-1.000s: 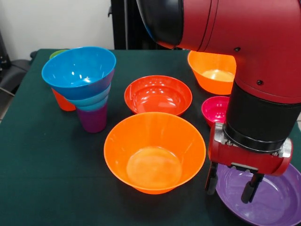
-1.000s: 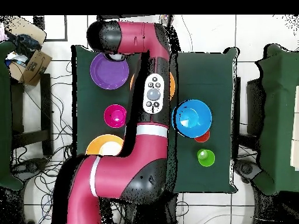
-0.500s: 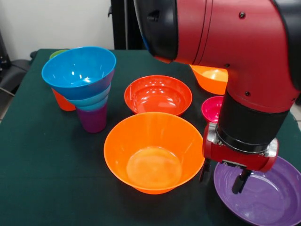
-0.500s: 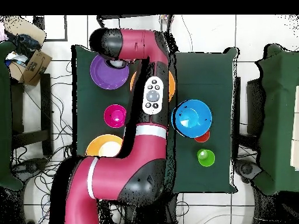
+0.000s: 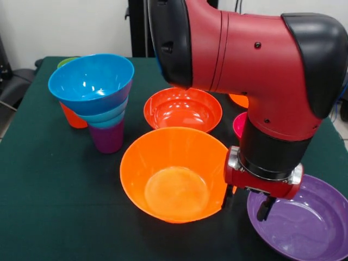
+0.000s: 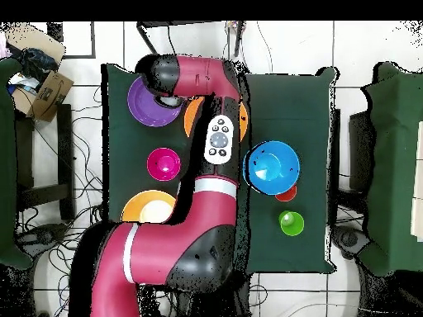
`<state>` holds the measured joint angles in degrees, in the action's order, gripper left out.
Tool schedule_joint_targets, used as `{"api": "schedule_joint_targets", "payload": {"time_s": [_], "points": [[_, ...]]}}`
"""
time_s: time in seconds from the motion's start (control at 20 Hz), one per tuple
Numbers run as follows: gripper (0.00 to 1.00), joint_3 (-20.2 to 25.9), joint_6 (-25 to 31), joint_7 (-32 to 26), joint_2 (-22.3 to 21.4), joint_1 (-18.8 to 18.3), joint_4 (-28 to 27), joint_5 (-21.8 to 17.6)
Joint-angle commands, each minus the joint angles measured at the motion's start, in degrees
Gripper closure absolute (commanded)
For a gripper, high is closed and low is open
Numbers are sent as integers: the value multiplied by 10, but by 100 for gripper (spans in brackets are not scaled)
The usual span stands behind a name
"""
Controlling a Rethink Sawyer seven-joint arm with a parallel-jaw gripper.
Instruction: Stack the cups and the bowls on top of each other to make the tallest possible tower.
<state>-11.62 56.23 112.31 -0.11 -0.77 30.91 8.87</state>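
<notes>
Taking the large orange bowl [image 5: 175,175] at the middle of the front view as the landmark, the tower [image 5: 98,95] stands to its left and a little farther back: a purple cup [image 5: 107,136] on the cloth carries a teal bowl [image 5: 107,116] and, on top, a large blue bowl [image 5: 91,81], each wider than the one beneath, so the stack flares upward and seems to wait for a still wider piece. Behind the tower an orange cup [image 5: 72,116] and the rim of a green cup [image 5: 66,61] are partly hidden; the overhead view shows the green cup apart from the tower. Just behind the landmark bowl lies the shallow red-orange bowl [image 5: 182,109], open side up and untouched. To the right of the landmark bowl, the gripper [image 5: 246,199] hangs low with its two fingers spread and nothing between them; one finger sits close against the bowl's right outer wall and the other hangs over the near edge of the large purple bowl [image 5: 302,220], which lies just beside the landmark on the right. Whether the finger touches the orange wall cannot be told, though the bowl looks slightly tipped. Judging by this placement, the open hand straddles the gap between the two bowls to take one by its rim for the tower. Behind the arm [image 5: 255,81], slivers of a magenta bowl [image 5: 238,125] and a second orange bowl [image 5: 238,100] show.
</notes>
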Motion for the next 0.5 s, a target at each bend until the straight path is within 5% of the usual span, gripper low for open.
{"api": "schedule_joint_targets", "payload": {"time_s": [0.05,0.5], "points": [[0,97,-48,-184,3,-17,95,-39],[0,151,-75,-231,-6,-38,124,-44]]}}
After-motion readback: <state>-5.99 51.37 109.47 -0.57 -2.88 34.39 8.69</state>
